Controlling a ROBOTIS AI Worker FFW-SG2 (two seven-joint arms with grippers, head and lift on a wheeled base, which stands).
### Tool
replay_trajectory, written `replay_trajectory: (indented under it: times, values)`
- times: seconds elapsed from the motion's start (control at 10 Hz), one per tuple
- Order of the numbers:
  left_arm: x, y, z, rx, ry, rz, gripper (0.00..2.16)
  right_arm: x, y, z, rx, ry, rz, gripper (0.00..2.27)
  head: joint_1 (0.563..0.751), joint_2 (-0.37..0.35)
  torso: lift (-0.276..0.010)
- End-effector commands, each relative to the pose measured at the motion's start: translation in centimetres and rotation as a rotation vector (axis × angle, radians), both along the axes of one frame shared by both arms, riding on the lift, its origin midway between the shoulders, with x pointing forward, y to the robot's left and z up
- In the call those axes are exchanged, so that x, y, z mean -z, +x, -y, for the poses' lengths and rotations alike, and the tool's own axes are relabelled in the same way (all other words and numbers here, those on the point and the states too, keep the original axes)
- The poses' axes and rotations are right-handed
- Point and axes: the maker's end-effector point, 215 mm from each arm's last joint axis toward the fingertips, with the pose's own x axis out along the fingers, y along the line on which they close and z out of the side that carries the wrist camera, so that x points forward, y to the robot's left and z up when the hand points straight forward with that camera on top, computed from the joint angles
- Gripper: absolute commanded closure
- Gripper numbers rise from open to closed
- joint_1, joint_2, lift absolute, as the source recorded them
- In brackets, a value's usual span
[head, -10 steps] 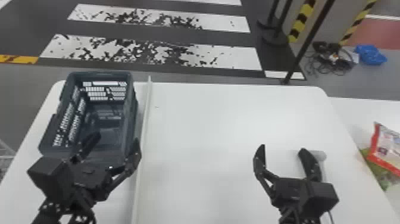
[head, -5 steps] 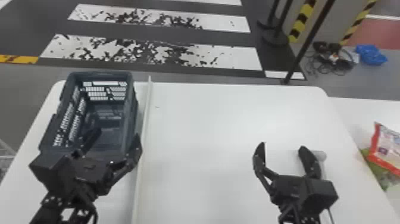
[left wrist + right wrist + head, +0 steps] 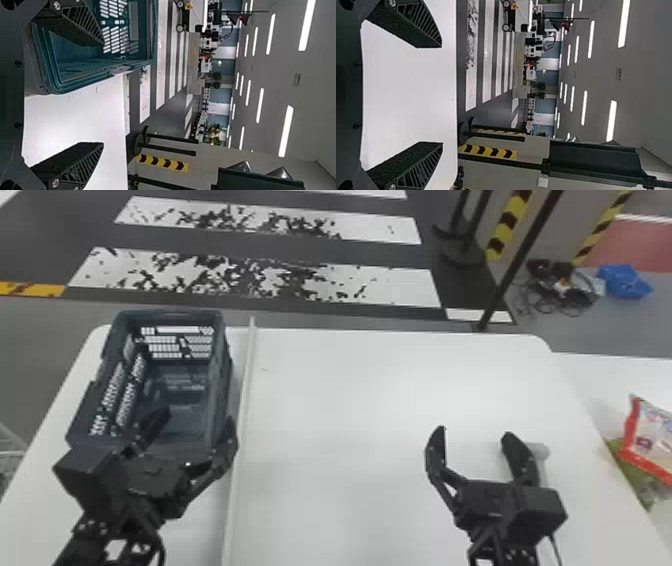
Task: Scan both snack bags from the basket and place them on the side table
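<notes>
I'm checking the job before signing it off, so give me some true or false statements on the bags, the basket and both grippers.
1. The red-and-white bag lies on the side table. True.
2. The green bag lies on top of the red-and-white bag. False: the red-and-white bag overlaps the green one.
3. The left gripper has its fingers open. True.
4. The right gripper holds a bag. False: its fingers are open with nothing between them.
5. The basket stands to the left of the white strip. True.

Dark basket (image 3: 220,382), open left gripper (image 3: 195,419), open right gripper (image 3: 475,433), snack bags (image 3: 650,437) on side table (image 3: 620,375)
</notes>
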Motion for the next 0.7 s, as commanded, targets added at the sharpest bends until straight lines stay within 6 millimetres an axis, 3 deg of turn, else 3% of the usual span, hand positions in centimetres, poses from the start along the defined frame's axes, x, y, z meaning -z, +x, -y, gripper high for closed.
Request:
replay_trajectory:
  times: [0.0,0.6]
  values:
    - [-0.01,0.02,-0.02,-0.001,0.0,0.0,0.1,0.06,0.08,-0.09,-0.001,0.002,0.0,0.05,0.695,-0.087,-0.075]
    - [0.19,0.1,0.0,-0.016,-0.011,-0.005,0.1,0.14,0.1,-0.39,-0.001,0.027,0.005,0.05,0.695,-0.085,-0.075]
